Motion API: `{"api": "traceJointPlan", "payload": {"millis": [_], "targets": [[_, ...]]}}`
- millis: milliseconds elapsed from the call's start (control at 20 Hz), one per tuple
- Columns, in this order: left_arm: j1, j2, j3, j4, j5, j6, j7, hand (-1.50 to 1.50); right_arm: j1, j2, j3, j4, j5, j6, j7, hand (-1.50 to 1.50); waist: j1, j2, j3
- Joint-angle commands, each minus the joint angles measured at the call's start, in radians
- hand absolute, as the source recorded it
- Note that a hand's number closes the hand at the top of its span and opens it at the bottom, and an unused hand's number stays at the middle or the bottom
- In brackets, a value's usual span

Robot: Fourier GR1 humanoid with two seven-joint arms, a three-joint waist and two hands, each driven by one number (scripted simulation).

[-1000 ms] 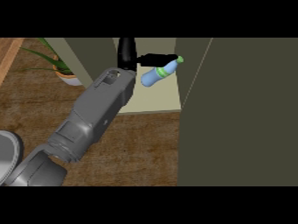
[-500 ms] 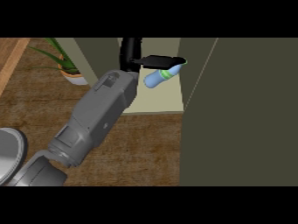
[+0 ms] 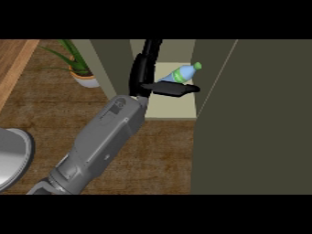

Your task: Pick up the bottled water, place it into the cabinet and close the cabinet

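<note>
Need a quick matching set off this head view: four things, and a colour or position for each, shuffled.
Things:
1. bottled water
2. potted plant
3. cabinet door
4. forearm

Descriptions:
A. grey, coming in from the lower left
B. white pot, long green leaves
C. dark olive, fills the view's right side
D. light blue body, green cap

Pairs: 1-D, 2-B, 3-C, 4-A
</note>
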Motion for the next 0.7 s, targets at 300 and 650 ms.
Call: {"api": "traceJointPlan", "payload": {"millis": [300,650], "targets": [[0.28,0.024,-0.134,-0.452,-0.039,0.084,0.108,-1.5,0.013,0.004,0.024,-0.179,-0.047,-0.065,0.116,-1.5,0.014,-0.001,0.0],[0.588,0.119,-0.251,-0.755,-0.069,0.086,0.131,-1.5,-0.053,-0.042,0.042,-0.132,0.009,-0.046,0.121,-1.5,0.02,0.0,0.0]]}}
